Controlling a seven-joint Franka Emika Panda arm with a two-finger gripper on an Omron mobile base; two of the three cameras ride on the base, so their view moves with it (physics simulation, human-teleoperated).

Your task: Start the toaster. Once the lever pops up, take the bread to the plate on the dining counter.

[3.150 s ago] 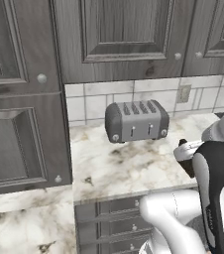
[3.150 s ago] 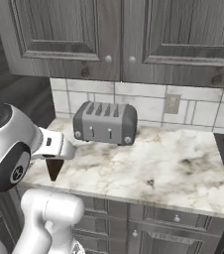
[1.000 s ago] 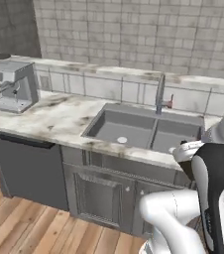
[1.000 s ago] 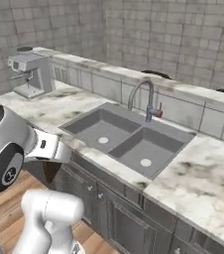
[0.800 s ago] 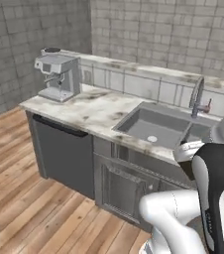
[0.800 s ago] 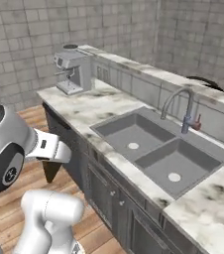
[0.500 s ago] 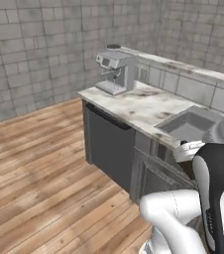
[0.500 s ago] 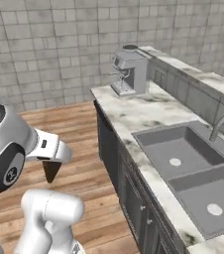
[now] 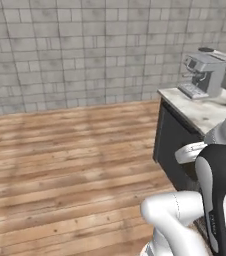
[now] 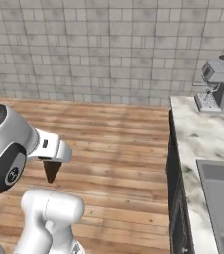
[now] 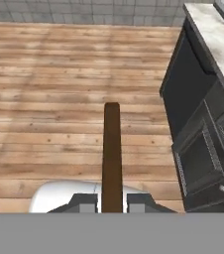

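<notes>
The claw is clamped on the bread, a thin brown slice seen edge-on in the hand view, standing up between the two dark fingers and held over the wood floor. In the right base view the bread hangs as a dark wedge under the hand, well apart from the marble counter. A coffee machine stands at the counter's far end, a sink is set into the counter nearer the robot, and a tiled wall rises beyond the counter's far end.
</notes>
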